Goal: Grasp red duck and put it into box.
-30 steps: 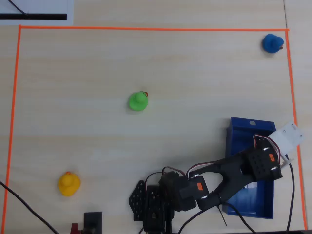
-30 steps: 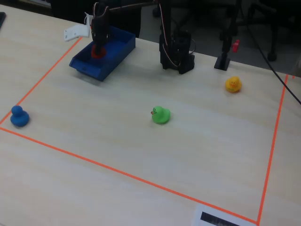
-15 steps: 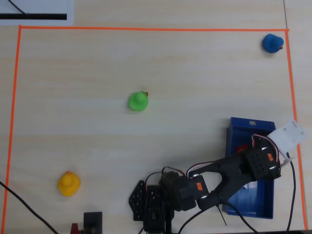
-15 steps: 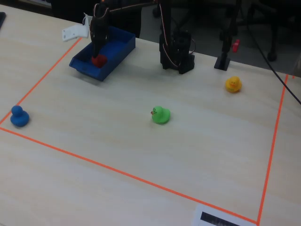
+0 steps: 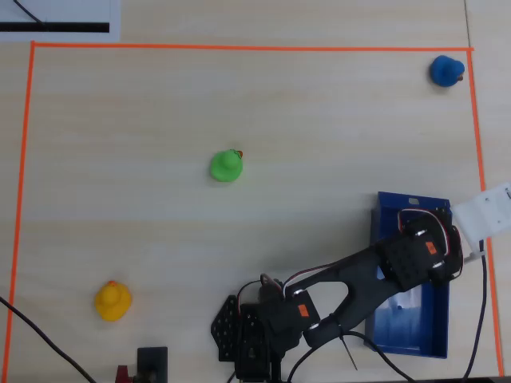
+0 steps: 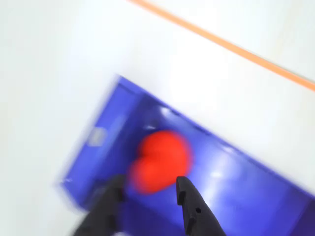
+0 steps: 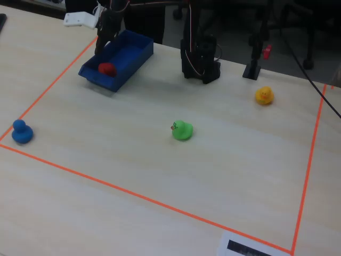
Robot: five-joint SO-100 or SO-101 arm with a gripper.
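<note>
The red duck (image 7: 107, 68) lies inside the blue box (image 7: 133, 53), near its front-left end in the fixed view. In the blurred wrist view the duck (image 6: 160, 160) rests on the box floor (image 6: 236, 187), just beyond my fingertips. My gripper (image 6: 149, 186) is open, with jaws wide apart and nothing between them. In the fixed view the gripper (image 7: 101, 47) hangs just above the box behind the duck. In the overhead view the arm's wrist (image 5: 419, 255) covers the duck and part of the box (image 5: 411, 201).
A green duck (image 5: 226, 165) sits mid-table, a yellow duck (image 5: 112, 301) at lower left and a blue duck (image 5: 445, 71) at the top right corner in the overhead view. Orange tape (image 5: 239, 47) outlines the work area. The arm's base (image 5: 255, 335) stands left of the box.
</note>
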